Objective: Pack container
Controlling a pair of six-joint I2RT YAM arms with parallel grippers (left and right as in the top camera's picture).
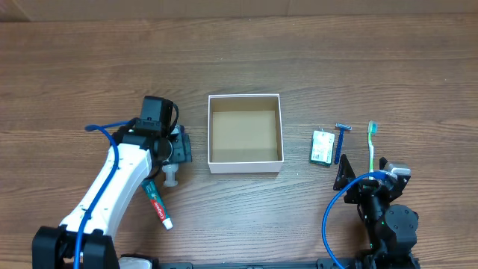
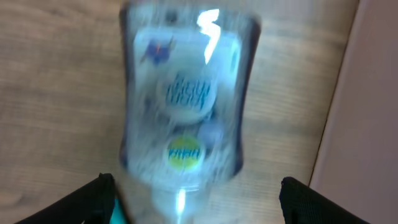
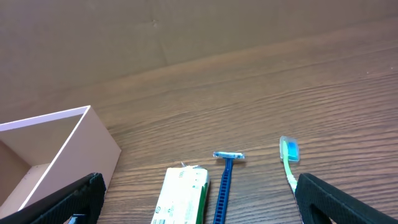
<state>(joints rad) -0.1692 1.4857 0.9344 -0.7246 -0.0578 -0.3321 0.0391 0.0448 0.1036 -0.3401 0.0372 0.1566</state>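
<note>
Overhead view is showing the square, shallow white-walled container with a brown cardboard floor (image 1: 246, 165) sitting mid-table, holding nothing yet, so packing is only beginning. Just left of it, the left gripper (image 2: 198, 193) is hanging over a clear labelled plastic bottle (image 2: 186, 99). Its fingers are standing spread on either side, apparently not touching it, though the wrist picture is blurred. A red, green and white toothpaste tube (image 1: 157, 203) is lying nearer. The right gripper (image 3: 199, 186) is resting, spread wide and grasping nothing, on the near side of a green-and-white packet (image 3: 183, 199), a blue razor (image 3: 224, 186) and a green toothbrush (image 3: 288, 167). The next move is calling for closing squarely on the bottle, then lifting it rightward over the container's wall.
</note>
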